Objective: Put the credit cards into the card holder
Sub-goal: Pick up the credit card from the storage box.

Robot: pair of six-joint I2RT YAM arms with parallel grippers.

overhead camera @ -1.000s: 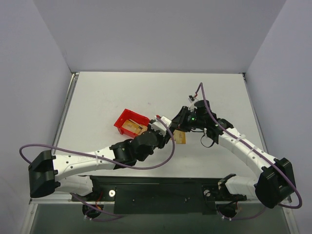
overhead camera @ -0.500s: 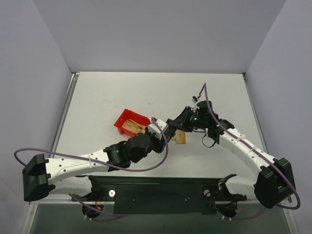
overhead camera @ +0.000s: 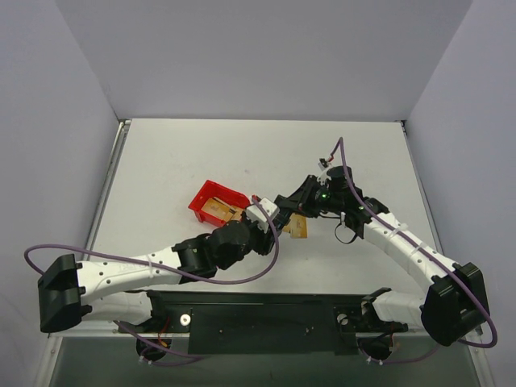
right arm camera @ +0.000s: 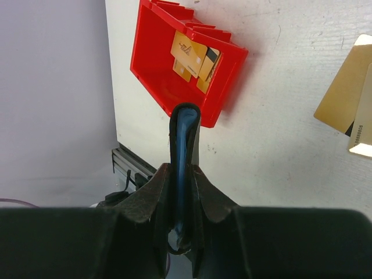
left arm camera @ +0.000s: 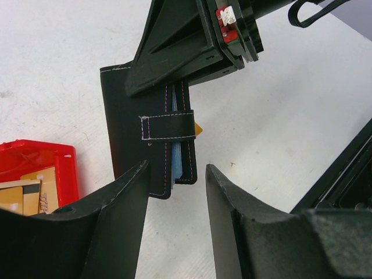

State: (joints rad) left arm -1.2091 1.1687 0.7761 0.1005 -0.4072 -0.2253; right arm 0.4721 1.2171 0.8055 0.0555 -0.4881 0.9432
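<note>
since a second ago the left arm has drawn back a little, bringing the left gripper [left arm camera: 176, 174] back with it; over the last half second almost nothing shifts. the card holder is folded, its strap across the open edge, with a gold corner peeking out beside the strap. the right gripper [right arm camera: 181, 174] is clamped on its upper part, fingers pressed on both faces. the left gripper's fingers stand apart, one on each side of the holder's lower edge. i cannot tell whether they touch it. some credit cards [right arm camera: 195, 55] lie in the red bin [right arm camera: 157, 75] to the left. others lie loose on the table [overhead camera: 201, 153] near the holder.
</note>
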